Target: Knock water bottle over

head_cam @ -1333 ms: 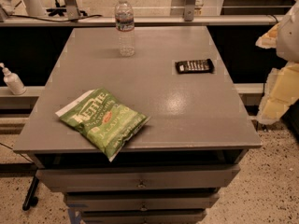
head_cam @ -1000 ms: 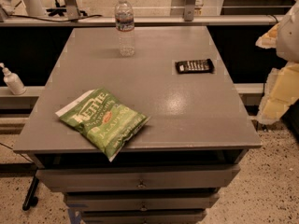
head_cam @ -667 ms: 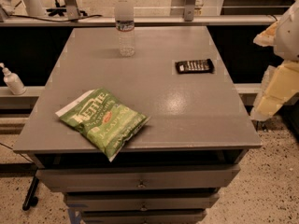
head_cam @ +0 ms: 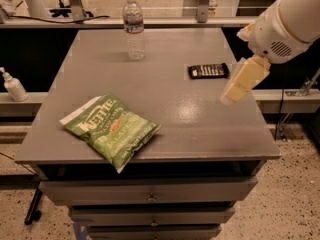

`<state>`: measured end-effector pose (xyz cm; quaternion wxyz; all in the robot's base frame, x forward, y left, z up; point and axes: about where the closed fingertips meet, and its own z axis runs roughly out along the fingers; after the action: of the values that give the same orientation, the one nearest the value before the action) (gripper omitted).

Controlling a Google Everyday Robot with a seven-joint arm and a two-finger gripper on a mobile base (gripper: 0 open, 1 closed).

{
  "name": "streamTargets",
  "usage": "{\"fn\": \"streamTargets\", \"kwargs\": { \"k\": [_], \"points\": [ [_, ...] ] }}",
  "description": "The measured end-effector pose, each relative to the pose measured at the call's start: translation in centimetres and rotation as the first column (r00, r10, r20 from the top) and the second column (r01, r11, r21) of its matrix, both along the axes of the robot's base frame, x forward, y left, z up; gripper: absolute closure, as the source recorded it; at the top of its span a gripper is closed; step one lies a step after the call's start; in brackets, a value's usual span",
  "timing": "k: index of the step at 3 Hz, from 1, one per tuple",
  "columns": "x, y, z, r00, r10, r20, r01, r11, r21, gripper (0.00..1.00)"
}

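The water bottle (head_cam: 133, 29) stands upright near the far edge of the grey table (head_cam: 170, 109), left of centre. It is clear and ribbed, with a white cap and a label band. My gripper (head_cam: 235, 90) hangs from the white arm (head_cam: 285, 24) over the table's right side, just in front of a black snack bar, and points down and to the left. It is well to the right of the bottle and nearer the front, apart from it.
A green chip bag (head_cam: 111, 130) lies flat at the front left of the table. A black wrapped snack bar lies at the right, near the gripper. A white pump-dispenser bottle (head_cam: 14, 86) stands on a ledge at the left. Drawers are below the table.
The arm has moved left from beside the table, so the gripper now hangs over the table's right side. The bottle, bag and black snack bar have not moved.
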<state>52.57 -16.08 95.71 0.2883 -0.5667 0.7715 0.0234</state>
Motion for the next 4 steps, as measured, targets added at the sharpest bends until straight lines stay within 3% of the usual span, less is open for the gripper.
{"fn": "streamTargets", "kwargs": {
  "k": [1,2,4],
  "points": [
    [3.7,3.6,-0.8,0.9989,-0.002,0.046,-0.002,0.995,0.101,0.0],
    [7.1,7.3,-1.1,0.9947,-0.024,0.1,0.004,0.98,0.198,0.0],
    [7.8,7.5,-0.5,0.9906,-0.036,0.132,0.008,0.977,0.212,0.0]
  ]
}}
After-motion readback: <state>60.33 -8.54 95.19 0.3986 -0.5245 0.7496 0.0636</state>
